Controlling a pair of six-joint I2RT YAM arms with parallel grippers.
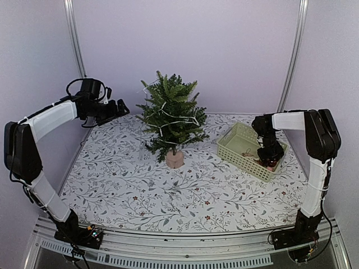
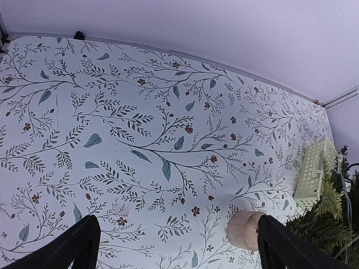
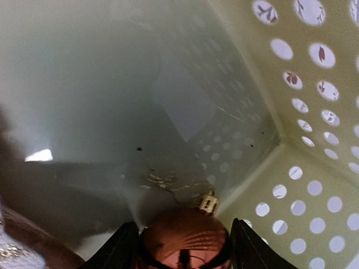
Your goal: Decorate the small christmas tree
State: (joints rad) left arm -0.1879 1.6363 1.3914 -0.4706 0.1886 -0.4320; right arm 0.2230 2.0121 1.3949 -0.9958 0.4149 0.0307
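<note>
The small christmas tree (image 1: pixel 171 115) is seen upright at the upper middle of the top view, dense dark-green branches spread above a short trunk set in a tan cylindrical base (image 1: pixel 174 159); a white light string (image 1: pixel 180 119) is wound through it

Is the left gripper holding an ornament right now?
No, the left gripper is wide open above the table, with nothing gripped between its fingers.

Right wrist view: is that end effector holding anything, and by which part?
Not yet; a shiny red bauble has its round sides between the closing fingers of the right end effector, inside the pale green basket. The left end effector holds nothing.
</note>
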